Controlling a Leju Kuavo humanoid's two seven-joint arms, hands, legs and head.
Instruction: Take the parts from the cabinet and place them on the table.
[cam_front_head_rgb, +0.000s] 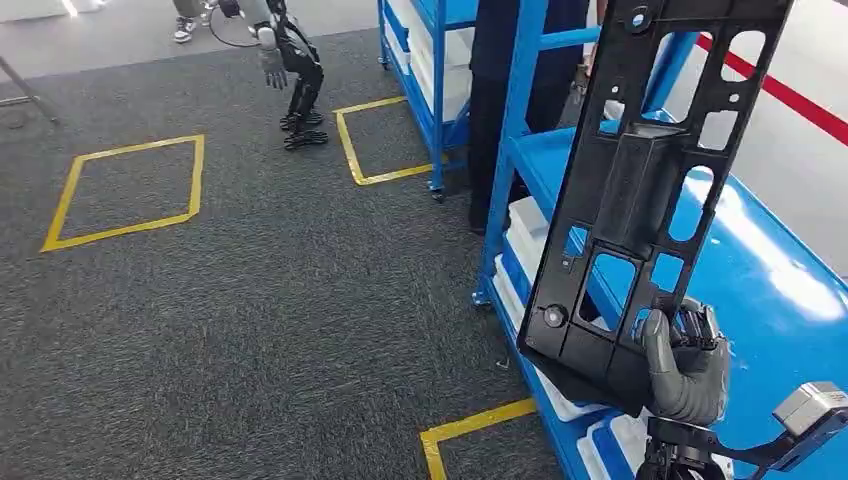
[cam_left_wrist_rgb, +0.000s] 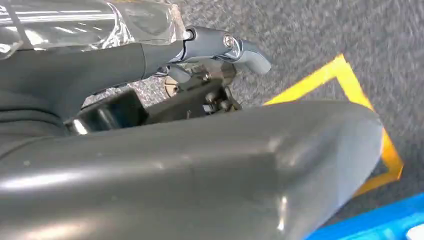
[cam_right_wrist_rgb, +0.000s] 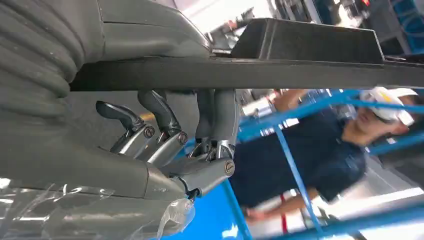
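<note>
The black part (cam_front_head_rgb: 640, 190) — a long, flat plastic panel with cut-out windows and a raised block near its middle — stands nearly upright in the head view, its long axis running from the right hand (cam_front_head_rgb: 688, 368) at its lower end up toward the top of the picture, leaning slightly to the right. Its broad face is turned toward the camera. It hangs in the air in front of the blue cabinet (cam_front_head_rgb: 770, 270), over the glossy blue shelf top, not resting on anything.

The right hand grips the panel's lower edge, thumb wrapped over the front and palm below; in the right wrist view the dark fingers (cam_right_wrist_rgb: 165, 125) press against the panel's underside (cam_right_wrist_rgb: 250, 72), with the raised block on the far face. The forearm comes up from the lower right corner.

The left hand (cam_left_wrist_rgb: 215, 55) points down at grey carpet marked with yellow tape (cam_left_wrist_rgb: 345, 80); its fingers are wide open with nothing in them.

White parts (cam_front_head_rgb: 530, 235) lie in the cabinet's lower shelves. A person in dark clothes (cam_right_wrist_rgb: 310, 155) stands behind the blue frame — another robot (cam_front_head_rgb: 290, 70) stands far off on the carpet.
</note>
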